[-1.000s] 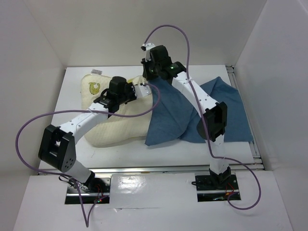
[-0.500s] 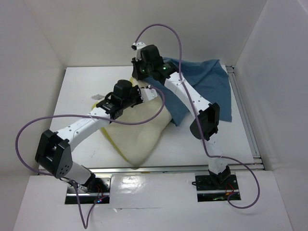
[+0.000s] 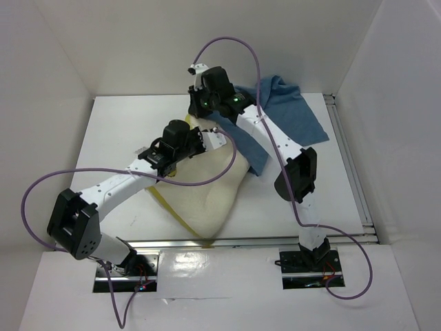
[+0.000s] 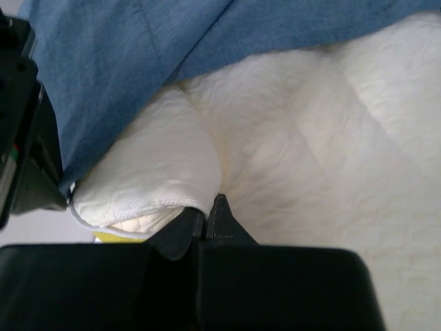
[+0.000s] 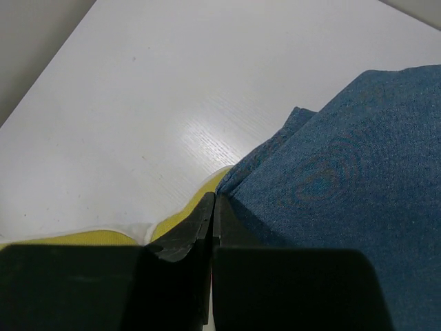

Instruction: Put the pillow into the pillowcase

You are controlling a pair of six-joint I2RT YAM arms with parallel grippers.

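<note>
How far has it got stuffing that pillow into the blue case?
Barely started. The pillowcase drapes over just the far end of the pillow; whether that end is inside, I cannot tell. In hand: the left gripper pinches the pillow, the right gripper the pillowcase edge. Left: most of the pillow lies bare.

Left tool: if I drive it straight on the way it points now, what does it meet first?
The pillow: its white fold lies right at the shut tips of the left tool, seemingly pinched there. Beyond that fold the pillowcase drapes over it, though depth is hard to judge.
</note>
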